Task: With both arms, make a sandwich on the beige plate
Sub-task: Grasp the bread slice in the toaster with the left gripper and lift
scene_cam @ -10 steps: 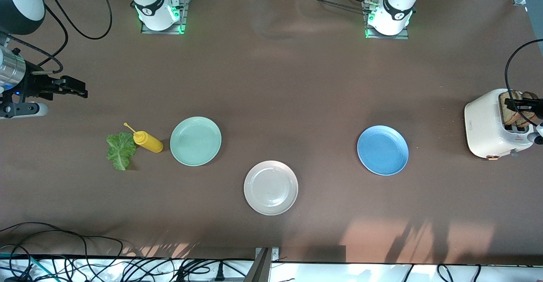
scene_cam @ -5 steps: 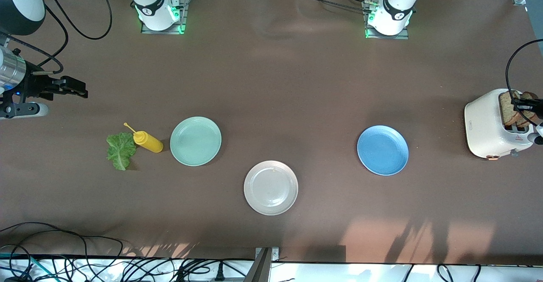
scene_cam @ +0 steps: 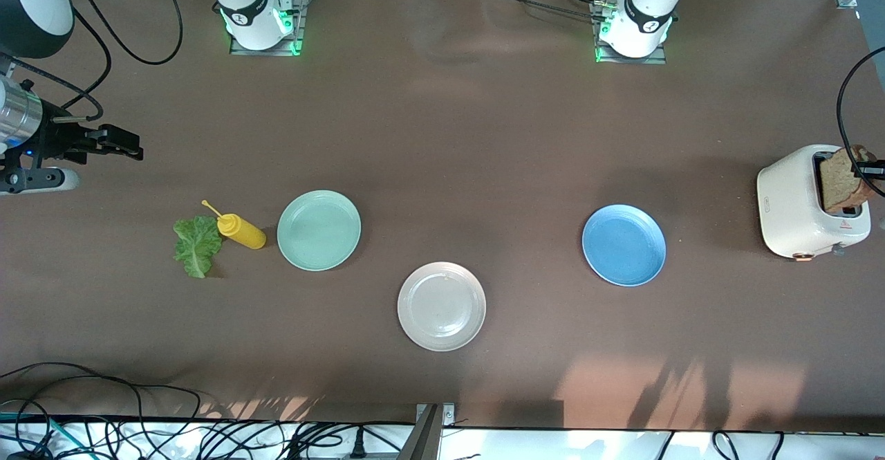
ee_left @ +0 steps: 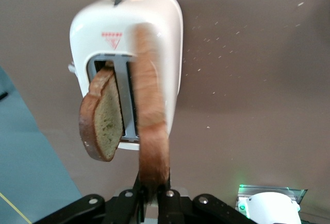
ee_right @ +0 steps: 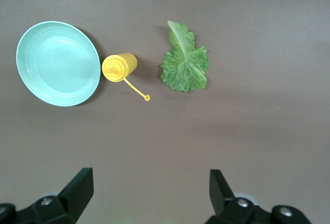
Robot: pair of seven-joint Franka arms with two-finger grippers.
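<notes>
Now the left gripper (ee_left: 153,199) pinches a brown wholegrain bread slice (ee_left: 151,131) over the white two-slot toaster (scene_cam: 795,200).

Its jaws are clamped on the slice's edge; a second slice (ee_left: 102,121) sits in the other slot. Step in hand: fetching the first bread. Next, I judge, carry it over the blue plate (scene_cam: 623,245) to the empty round beige plate (scene_cam: 441,306). Waiting, the right gripper (ee_right: 149,190) hangs spread wide above the ruffled green lettuce leaf (ee_right: 184,67), yellow squeeze bottle (ee_right: 119,66) and mint-green plate (ee_right: 58,63).
</notes>
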